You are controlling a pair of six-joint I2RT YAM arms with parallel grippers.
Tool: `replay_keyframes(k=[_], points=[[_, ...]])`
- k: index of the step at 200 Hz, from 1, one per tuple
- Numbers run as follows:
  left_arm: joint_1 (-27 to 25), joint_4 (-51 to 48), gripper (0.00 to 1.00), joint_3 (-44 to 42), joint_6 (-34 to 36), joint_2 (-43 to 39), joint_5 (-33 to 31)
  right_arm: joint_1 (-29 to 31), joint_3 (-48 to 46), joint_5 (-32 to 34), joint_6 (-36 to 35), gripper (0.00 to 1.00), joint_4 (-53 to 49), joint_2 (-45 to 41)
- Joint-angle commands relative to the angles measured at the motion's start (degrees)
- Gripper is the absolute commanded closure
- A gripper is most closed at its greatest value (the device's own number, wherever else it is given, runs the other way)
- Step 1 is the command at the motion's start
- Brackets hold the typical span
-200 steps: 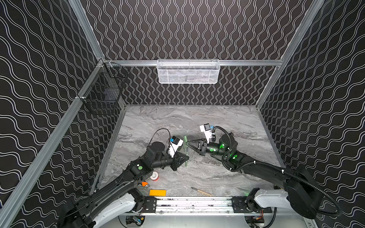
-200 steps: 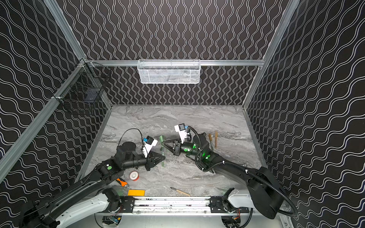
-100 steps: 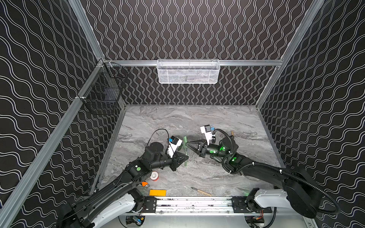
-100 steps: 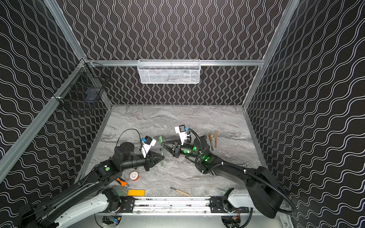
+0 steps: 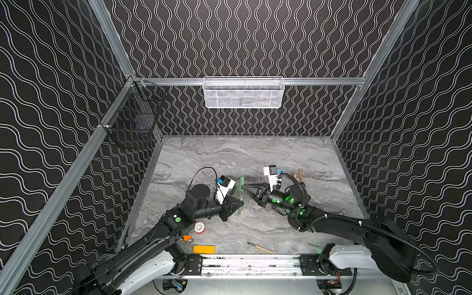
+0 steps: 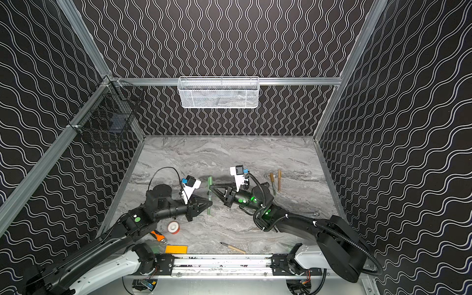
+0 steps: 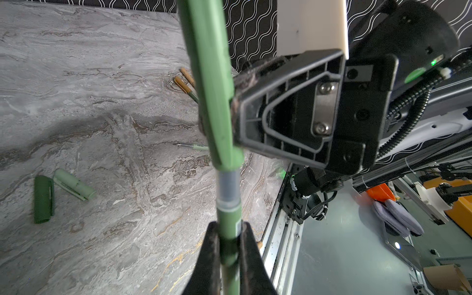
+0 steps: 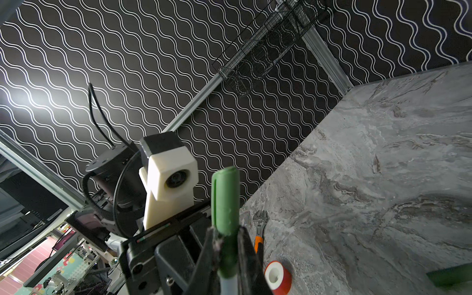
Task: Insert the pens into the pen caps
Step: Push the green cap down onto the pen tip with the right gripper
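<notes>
Green plastic throughout: the pen (image 7: 228, 219) and the cap (image 7: 212, 84) are joined in the air at the centre of both top views, above the table (image 5: 229, 158). My left gripper (image 7: 229, 231) is clamped on the barrel. My right gripper (image 8: 226, 238) is clamped on the cap.

Status of this pair: the tip is inside the cap, but the cap is not seated. The left wrist view shows a grey band of the pen exposed between the cap mouth and the barrel. My judgement is that one straight push along the axis is required.

Done, as far as visible: two tan pens (image 6: 275, 181), right of centre in a top view, appear capped.

Remaining:
- A bare pen (image 7: 191, 146), a dark cap (image 7: 44, 199) and a pale cap (image 7: 74, 184) lie on the table.
- A bare tan pen (image 5: 260, 247) lies at lower centre.
</notes>
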Motion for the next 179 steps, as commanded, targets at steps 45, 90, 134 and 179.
replay_keyframes(k=[45, 90, 134, 179], points=[[0.1, 10.5, 1.0, 1.4, 2.2, -0.1, -0.6, 1.5, -1.0, 0.8, 3.3, 0.88, 3.8, 2.4], [0.0, 11.8, 1.0, 1.9, 2.8, -0.7, -1.2, 2.7, -0.7, 1.9, 2.9, 0.86, 3.2, 3.2], [0.1, 11.8, 1.0, 3.0, 3.9, -0.2, 0.0, 2.9, -0.6, 2.7, 0.8, 0.82, 0.9, 1.2], [0.1, 11.8, 1.0, 3.4, 4.5, 0.3, 2.5, 2.9, 0.6, 2.3, -1.8, 0.61, -2.5, -2.2]])
